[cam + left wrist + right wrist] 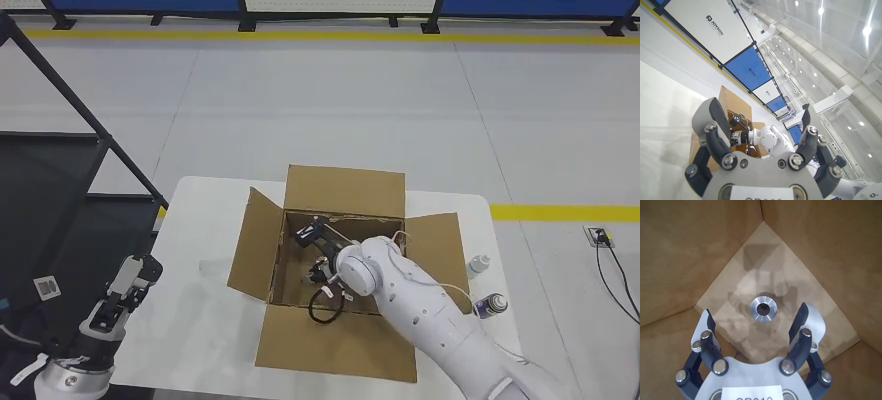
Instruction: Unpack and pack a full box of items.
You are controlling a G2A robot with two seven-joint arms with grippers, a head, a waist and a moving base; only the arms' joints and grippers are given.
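Packing box [345, 188]: stands on the tabletop [200, 330] with all four flaps folded outward, leaving the mouth free for an arm to go straight down.
Metal cylinder [763, 309]: stands upright on the box floor, apart from the walls, dark bore facing up; looks like the one item left inside.
Right hand [755, 317]: hangs inside the box directly above the cylinder, fingers [799, 319] spread apart and clamped on nothing; sits with one finger to either side of the round wall, most likely lined up for a straight descent and a pinch.
Left hand [760, 107]: waits off the left edge of the tabletop, well apart from the box, fingers [717, 111] apart and empty, tilted upward; seems parked there to keep the box mouth free for the other arm.
White bottle [479, 264], dark-topped bottle [492, 304]: stand on the tabletop just beside the right flap, probably already unpacked and set there within easy reach for repacking.
Step in hand: judged as unpacking, near its end, with the repacking not yet begun.
Risk: smooth round metal, likely to slip or topple under an off-centre squeeze; calls for a centred, level closing low on the wall.
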